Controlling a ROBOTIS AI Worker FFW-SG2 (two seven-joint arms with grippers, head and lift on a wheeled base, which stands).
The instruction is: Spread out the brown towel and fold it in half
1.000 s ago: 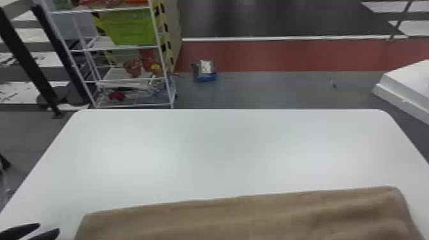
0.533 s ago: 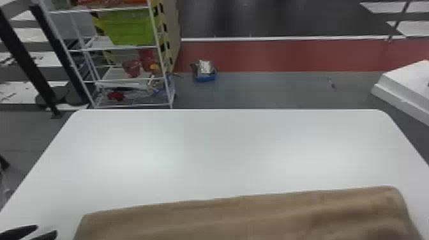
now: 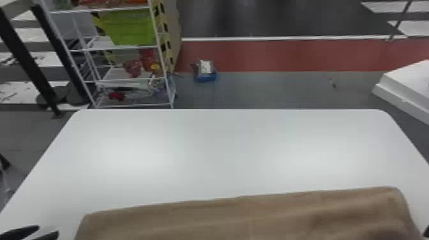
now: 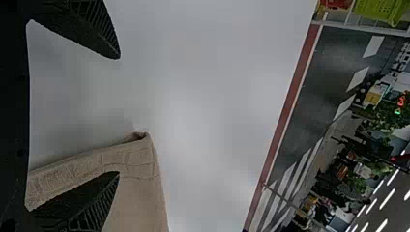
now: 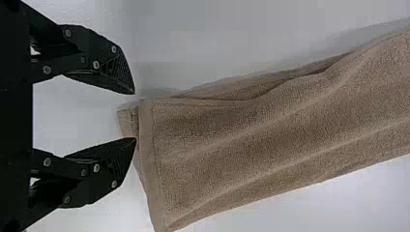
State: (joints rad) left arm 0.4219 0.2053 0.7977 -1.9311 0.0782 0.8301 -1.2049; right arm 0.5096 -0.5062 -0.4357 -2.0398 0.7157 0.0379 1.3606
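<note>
At the head view's bottom left corner is my left gripper, beside the left end of the brown towel, which lies across the near part of the table. My right gripper just shows at the right edge, by the towel's other end. In the left wrist view, my left gripper is open, one finger over the towel near its corner and the other over bare table. The right wrist view has my right gripper open at the hemmed end of the layered, wrinkled towel, holding nothing.
The white table extends beyond the towel to its far edge. Past it on the floor stand a wire shelf with a green basket, a small blue-and-silver package and a white block at right.
My left gripper has hardly moved. A tip of my right gripper has come in at the right edge. The towel looks unchanged.
</note>
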